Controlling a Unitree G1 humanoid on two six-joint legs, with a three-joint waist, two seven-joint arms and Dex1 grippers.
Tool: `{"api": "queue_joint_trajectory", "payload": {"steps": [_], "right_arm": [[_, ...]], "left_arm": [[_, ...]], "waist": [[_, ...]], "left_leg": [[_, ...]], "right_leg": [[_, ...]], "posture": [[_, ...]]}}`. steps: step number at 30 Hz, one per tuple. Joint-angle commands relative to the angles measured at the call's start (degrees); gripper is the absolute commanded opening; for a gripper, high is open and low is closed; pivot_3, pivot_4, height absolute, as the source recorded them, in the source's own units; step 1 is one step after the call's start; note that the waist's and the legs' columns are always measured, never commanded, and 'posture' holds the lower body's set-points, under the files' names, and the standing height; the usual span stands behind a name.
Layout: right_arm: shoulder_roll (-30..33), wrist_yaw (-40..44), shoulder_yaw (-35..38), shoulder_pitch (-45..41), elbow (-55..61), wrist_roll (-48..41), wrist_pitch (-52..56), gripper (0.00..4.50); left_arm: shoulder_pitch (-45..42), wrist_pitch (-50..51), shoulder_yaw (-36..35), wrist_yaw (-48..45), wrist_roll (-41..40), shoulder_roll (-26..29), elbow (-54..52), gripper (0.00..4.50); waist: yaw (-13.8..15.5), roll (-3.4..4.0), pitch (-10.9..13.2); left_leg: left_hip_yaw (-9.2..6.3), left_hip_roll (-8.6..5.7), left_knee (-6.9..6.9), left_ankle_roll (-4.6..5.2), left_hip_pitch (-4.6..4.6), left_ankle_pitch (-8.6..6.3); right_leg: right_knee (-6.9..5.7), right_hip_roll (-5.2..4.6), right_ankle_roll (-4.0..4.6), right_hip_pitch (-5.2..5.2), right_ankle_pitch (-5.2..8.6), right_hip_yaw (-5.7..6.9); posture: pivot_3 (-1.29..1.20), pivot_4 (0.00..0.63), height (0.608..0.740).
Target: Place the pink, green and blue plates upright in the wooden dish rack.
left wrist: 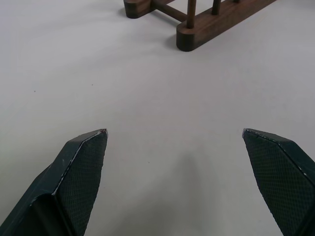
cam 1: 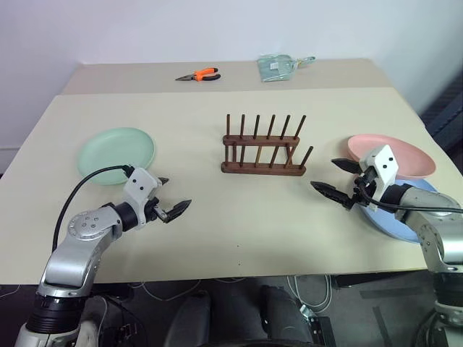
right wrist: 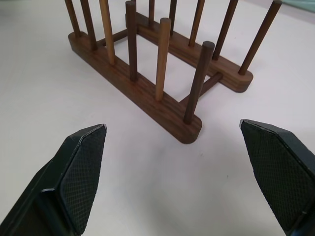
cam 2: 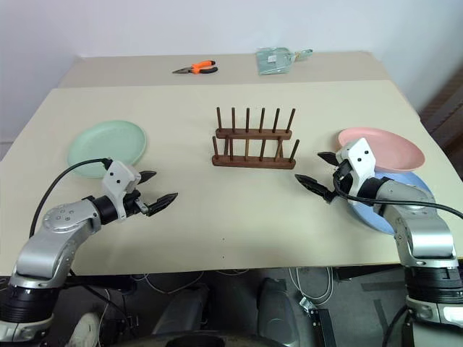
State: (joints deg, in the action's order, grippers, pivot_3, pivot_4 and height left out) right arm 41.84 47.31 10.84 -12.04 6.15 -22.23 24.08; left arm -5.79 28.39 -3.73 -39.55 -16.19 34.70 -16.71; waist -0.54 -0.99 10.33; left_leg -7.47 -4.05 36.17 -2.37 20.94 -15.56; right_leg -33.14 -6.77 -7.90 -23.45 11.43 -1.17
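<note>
The dark wooden dish rack (cam 1: 263,152) stands empty mid-table, its pegs upright; it also shows in the right wrist view (right wrist: 162,105) and its end in the left wrist view (left wrist: 197,24). A green plate (cam 1: 116,155) lies flat at the left. At the right, the pink plate (cam 1: 394,154) rests partly over the blue plate (cam 1: 391,217). My left gripper (cam 1: 172,196) hovers open just right of the green plate, holding nothing. My right gripper (cam 1: 336,178) is open and empty, left of the pink and blue plates, facing the rack.
Orange-handled pliers (cam 1: 200,74) and a pale green dustpan (cam 1: 278,66) lie on the far table behind a seam. The table's front edge (cam 1: 217,271) runs just below both arms. Open tabletop lies between the grippers.
</note>
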Motion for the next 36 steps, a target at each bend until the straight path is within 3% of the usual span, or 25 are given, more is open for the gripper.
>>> {"api": "queue_joint_trajectory", "payload": {"steps": [1,7,11,20,25,28,33,36], "right_arm": [[-0.36,-0.78,-0.11,-1.64,0.73,1.08,-2.52,4.43],[1.06,0.44,-2.08,-1.89,0.63,1.31,1.02,4.43],[-0.09,-1.25,-3.81,-0.59,5.71,2.16,1.91,4.43],[-5.29,-9.30,-6.32,6.47,18.89,2.95,4.72,4.43],[-6.44,-13.86,-5.22,12.48,26.62,3.59,7.25,4.43],[-6.28,-15.69,-3.75,15.10,29.28,3.82,8.28,4.50],[-4.63,-15.62,-1.33,17.31,30.57,3.79,8.96,4.50],[-2.56,-13.92,1.48,18.58,30.56,2.80,9.64,4.50]], "left_arm": [[-0.97,-2.49,0.69,0.12,0.99,-0.33,0.65,4.50],[-4.05,-6.30,3.18,-2.24,1.43,-2.35,7.65,4.50],[-12.49,-9.43,7.66,-8.16,3.02,-3.40,18.20,4.50],[-41.45,-27.75,17.70,-17.31,13.15,-14.14,61.04,4.50],[-50.03,-34.89,17.68,-18.56,15.98,-20.33,77.61,4.50],[-52.24,-37.24,16.33,-17.58,16.53,-22.86,82.99,3.26],[-51.24,-40.05,15.38,-20.34,16.69,-24.17,83.41,0.87],[-48.33,-41.12,15.68,-24.40,16.59,-23.46,79.37,0.79]], "waist": [[-0.01,0.00,0.00],[0.16,0.00,0.00],[0.49,-0.01,0.00],[1.49,-0.12,-0.04],[1.28,-0.17,-0.06],[1.29,-0.18,-0.06],[1.28,-0.22,-0.07],[1.29,-0.19,-0.09]], "left_leg": [[0.00,0.00,0.00,0.00,0.00,0.00],[0.00,-0.01,0.01,0.00,0.01,0.00],[-0.02,-0.04,0.06,0.01,0.05,0.01],[-0.12,-0.11,0.16,0.01,0.25,0.01],[-0.16,-0.15,0.23,0.03,0.41,0.00],[-0.16,-0.12,0.25,0.04,0.36,0.00],[-0.17,-0.12,0.31,0.04,0.36,0.00],[-0.17,-0.12,0.31,0.05,0.35,-0.01]], "right_leg": [[0.00,0.00,0.00,0.00,0.00,0.00],[0.01,0.00,0.17,0.00,-0.11,0.01],[0.00,0.00,0.16,0.00,-0.10,0.04],[0.02,0.00,-0.02,-0.07,-0.25,0.16],[0.03,-0.03,-0.05,-0.18,-0.26,0.20],[0.01,-0.02,-0.27,-0.15,-0.13,0.21],[0.00,-0.02,-0.31,-0.10,-0.12,0.21],[-0.03,-0.02,-0.31,-0.10,-0.13,0.21]], "posture": [[0.00,0.150,0.740],[0.00,0.150,0.740],[0.00,0.150,0.740],[0.00,0.150,0.740],[0.00,0.150,0.740],[0.00,0.150,0.740],[0.00,0.150,0.740],[0.00,0.150,0.740]]}}
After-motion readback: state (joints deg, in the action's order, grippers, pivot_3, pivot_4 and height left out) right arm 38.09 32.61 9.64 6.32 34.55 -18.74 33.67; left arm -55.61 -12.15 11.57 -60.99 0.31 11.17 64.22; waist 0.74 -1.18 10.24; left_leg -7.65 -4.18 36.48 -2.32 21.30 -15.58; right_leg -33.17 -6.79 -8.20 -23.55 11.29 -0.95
